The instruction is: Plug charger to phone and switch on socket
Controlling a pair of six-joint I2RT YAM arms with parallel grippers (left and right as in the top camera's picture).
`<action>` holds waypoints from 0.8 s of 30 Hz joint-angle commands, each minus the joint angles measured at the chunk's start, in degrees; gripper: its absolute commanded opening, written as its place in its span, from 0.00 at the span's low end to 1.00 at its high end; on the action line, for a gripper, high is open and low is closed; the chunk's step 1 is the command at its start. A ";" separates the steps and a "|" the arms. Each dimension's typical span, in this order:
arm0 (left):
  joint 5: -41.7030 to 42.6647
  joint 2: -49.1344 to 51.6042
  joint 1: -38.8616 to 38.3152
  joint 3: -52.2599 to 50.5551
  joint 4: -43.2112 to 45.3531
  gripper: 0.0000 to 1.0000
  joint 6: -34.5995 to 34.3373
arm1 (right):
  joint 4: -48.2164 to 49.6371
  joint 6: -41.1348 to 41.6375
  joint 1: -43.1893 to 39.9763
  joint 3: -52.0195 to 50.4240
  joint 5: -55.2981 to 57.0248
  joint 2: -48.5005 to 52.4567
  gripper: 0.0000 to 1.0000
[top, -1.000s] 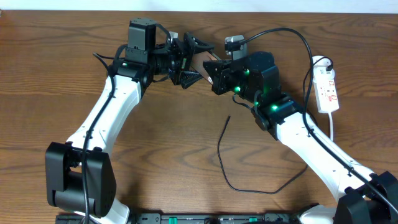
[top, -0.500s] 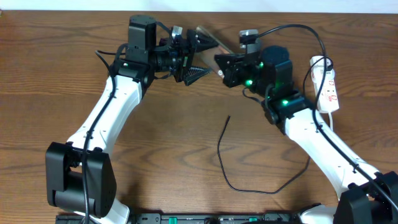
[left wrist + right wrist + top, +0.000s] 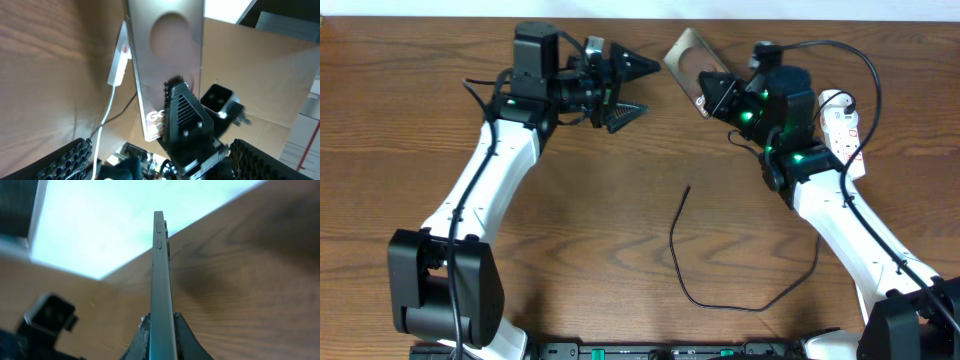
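Holding the phone (image 3: pixel 686 58) tilted above the table (image 3: pixel 570 220), right jaws clamped on one end, left jaws wide open and empty just left of the phone, charger (image 3: pixel 672 240) loose on the table below it, socket (image 3: pixel 842 118) to the phone's right.

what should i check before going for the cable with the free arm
1. phone clamped edge-on in the right jaws: ok
2. left jaws open, nothing in them: ok
3. charger picked up: not ok, it lies loose on the table, tip free
4. path from left jaws to the charger tip clear: ok
5. phone's port turned toward the left arm: cannot tell
6. socket switch state: cannot tell, partly behind the right arm
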 commanded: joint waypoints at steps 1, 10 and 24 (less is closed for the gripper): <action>0.66 -1.33 2.36 2.05 0.39 0.90 5.49 | 0.44 19.39 -0.57 1.18 0.39 -0.37 0.01; -4.31 -1.31 5.05 2.05 3.45 0.90 9.99 | 4.46 39.56 2.27 1.18 -5.79 -0.37 0.01; -8.79 -1.25 4.24 2.05 7.43 0.90 -0.57 | 12.22 44.15 10.84 1.18 -0.28 -0.37 0.01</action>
